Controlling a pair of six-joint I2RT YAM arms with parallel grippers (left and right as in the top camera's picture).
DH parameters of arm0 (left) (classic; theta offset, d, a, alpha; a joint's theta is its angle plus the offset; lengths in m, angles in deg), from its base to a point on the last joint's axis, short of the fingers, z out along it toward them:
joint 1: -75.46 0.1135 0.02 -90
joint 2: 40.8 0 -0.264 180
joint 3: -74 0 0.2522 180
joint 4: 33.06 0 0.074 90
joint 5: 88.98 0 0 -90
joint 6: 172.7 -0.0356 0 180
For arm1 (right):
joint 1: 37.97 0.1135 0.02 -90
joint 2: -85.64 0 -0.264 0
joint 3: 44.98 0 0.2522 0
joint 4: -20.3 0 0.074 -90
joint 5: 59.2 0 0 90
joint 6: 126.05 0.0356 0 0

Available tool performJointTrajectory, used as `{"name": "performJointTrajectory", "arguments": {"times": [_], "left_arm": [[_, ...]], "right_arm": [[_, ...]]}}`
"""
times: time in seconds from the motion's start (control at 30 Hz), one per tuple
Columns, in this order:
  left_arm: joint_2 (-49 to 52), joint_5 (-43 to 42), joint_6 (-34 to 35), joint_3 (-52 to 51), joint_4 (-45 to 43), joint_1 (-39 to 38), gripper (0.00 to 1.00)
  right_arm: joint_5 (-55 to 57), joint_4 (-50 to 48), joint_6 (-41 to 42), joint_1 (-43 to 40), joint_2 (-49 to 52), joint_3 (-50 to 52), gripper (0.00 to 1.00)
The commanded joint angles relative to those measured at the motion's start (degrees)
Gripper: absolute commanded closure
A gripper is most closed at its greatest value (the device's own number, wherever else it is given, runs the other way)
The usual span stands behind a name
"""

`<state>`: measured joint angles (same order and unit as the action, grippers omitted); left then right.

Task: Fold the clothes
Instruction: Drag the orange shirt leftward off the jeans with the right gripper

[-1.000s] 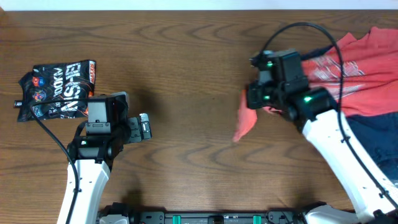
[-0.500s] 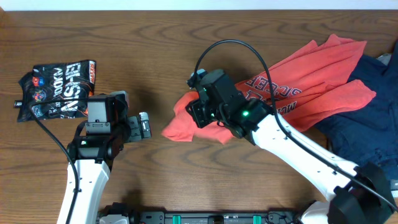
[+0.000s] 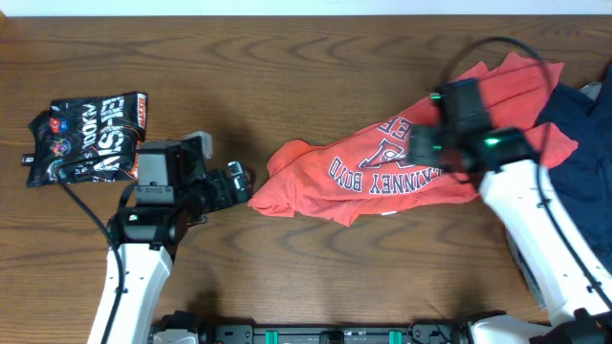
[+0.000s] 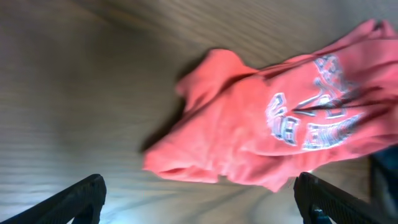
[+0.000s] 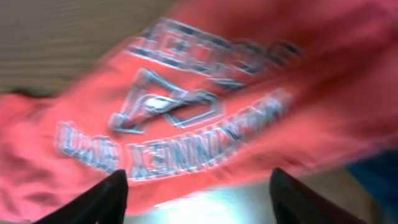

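Overhead: you have one coral-red T-shirt [image 3: 382,177] on the table [image 3: 316,76], crumpled and stretched from the centre out towards 2 o'clock. Its navy-and-white chest print faces up and is upside down to you. "KINNEY BOYD" can be made out; the rest is creased or under the arm. One navy cloth [image 3: 585,182] lies at the 3 o'clock edge, touching the shirt's far end. One folded black garment sits at 9 o'clock, well apart from the shirt. Its white lettering is turned and too small to read. Your left gripper [image 3: 239,182] is just beside the shirt's 9 o'clock tip. Your right gripper [image 3: 423,151] is over the print, blurred.

Left wrist: the left gripper [image 4: 199,186] has its fingers spread wide, one in each lower corner, with nothing between them. The T-shirt [image 4: 249,137] fills the picture from the middle to 3 o'clock, over bare wood. The print shows but is too blurred to read.

Right wrist: the right gripper [image 5: 198,183] is spread too, with both dark fingers low in the frame and pinching nothing. The T-shirt [image 5: 205,68] fills the view. You can see two lines of outlined lettering and an emblem between them, all upside down and smeared. Only "KINN" is near legible.
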<state>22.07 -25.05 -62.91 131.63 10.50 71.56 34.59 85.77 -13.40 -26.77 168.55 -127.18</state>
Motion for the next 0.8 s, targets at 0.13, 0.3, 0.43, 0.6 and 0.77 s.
{"name": "performJointTrajectory", "arguments": {"times": [0.13,0.3,0.43,0.6,0.77], "left_arm": [[10.95,-1.79,12.66,-1.55,-3.08,-10.51,0.02],[21.16,-1.77,20.15,-1.55,-8.98,-17.44,0.02],[28.28,-1.64,21.46,-1.55,-17.88,-21.00,0.02],[32.61,5.53,21.11,-1.55,-25.79,-21.62,0.41],[31.02,13.14,12.50,-0.26,-28.57,-17.57,0.95]], "right_arm": [[0.72,5.49,0.37,-10.73,-0.20,-0.13,0.20],[0.70,7.04,-1.11,-13.97,-0.20,-0.13,0.20],[0.72,7.45,-2.75,-14.29,-0.20,-0.13,0.20],[0.70,7.50,-3.21,-14.29,-0.20,-0.13,0.21],[0.72,7.89,-3.54,-14.29,-0.20,-0.13,0.21]]}}
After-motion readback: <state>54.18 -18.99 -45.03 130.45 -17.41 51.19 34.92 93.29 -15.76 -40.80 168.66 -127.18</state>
